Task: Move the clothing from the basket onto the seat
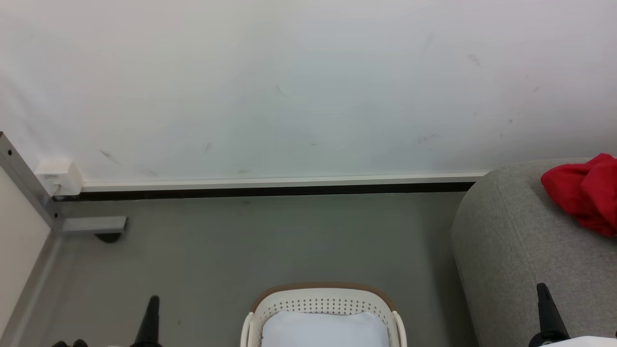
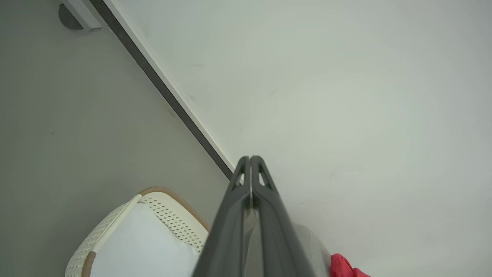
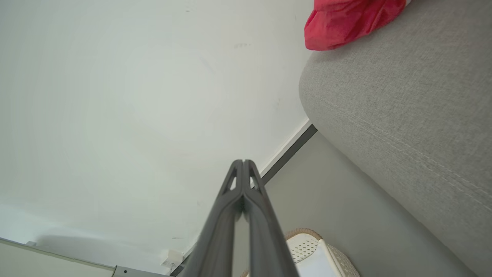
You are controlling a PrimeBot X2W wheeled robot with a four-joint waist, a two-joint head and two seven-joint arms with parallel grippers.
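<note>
The red clothing (image 1: 585, 195) lies bunched on top of the grey seat (image 1: 511, 250) at the right edge of the head view; it also shows as red clothing (image 3: 346, 21) on the seat (image 3: 403, 100) in the right wrist view. The white basket (image 1: 325, 304) with its brown rim stands on the floor at the bottom middle, holding a pale white fabric. My left gripper (image 1: 153, 302) is shut and empty at the lower left, left of the basket. My right gripper (image 1: 542, 289) is shut and empty in front of the seat. In the wrist views both pairs of fingers (image 2: 250, 158) (image 3: 243, 161) are pressed together.
A white wall (image 1: 289, 86) with a dark skirting strip runs behind the grey floor (image 1: 270, 241). At the far left stand a grey metal frame leg (image 1: 91, 225) and a white socket box (image 1: 58, 177). Open floor lies between basket and wall.
</note>
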